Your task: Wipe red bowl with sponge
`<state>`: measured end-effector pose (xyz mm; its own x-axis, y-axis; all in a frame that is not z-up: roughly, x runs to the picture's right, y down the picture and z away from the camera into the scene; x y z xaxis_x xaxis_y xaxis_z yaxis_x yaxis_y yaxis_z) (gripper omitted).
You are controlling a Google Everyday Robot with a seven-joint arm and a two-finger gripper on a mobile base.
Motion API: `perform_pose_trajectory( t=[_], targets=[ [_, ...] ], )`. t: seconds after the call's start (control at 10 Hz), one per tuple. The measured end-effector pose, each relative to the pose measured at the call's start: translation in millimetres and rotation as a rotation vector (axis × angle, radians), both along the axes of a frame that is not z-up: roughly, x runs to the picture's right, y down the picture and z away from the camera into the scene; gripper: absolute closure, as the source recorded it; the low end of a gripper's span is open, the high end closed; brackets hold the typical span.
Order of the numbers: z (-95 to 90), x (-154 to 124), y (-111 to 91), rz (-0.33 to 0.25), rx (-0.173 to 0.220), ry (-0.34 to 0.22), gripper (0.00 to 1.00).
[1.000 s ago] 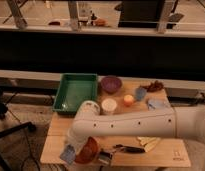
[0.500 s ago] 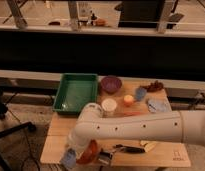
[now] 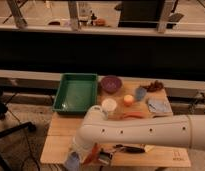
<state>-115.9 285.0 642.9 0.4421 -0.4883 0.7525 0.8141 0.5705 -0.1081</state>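
My white arm sweeps in from the right and bends down to the table's front left corner. My gripper [image 3: 77,159] hangs there, mostly hidden behind the arm, shut on the sponge [image 3: 71,161], a small pale blue-grey block at the bottom edge of the camera view. Just right of the sponge only an orange-red sliver of the red bowl [image 3: 94,151] shows beneath the arm. Whether the sponge touches the bowl cannot be told.
A green tray [image 3: 76,93] sits at the back left of the wooden table [image 3: 56,145]. Behind the arm stand a purple bowl [image 3: 111,84], a white cup [image 3: 109,105], a small blue cup [image 3: 140,93] and a pale blue cloth [image 3: 159,105]. A dark utensil [image 3: 129,148] lies near the front.
The arm has shifted a little over the front left corner and hides more of the red bowl. The sponge has shifted slightly with the gripper.
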Motion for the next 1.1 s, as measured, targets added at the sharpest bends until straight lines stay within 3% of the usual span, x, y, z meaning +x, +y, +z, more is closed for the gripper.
perform_pose_trajectory(
  t=[0.5, 1.1],
  targets=[
    [10.7, 23.7, -1.3, 0.017, 0.008, 0.086, 1.00],
    [27.5, 25.0, -18.1, 0.017, 0.047, 0.119, 1.00]
  ],
)
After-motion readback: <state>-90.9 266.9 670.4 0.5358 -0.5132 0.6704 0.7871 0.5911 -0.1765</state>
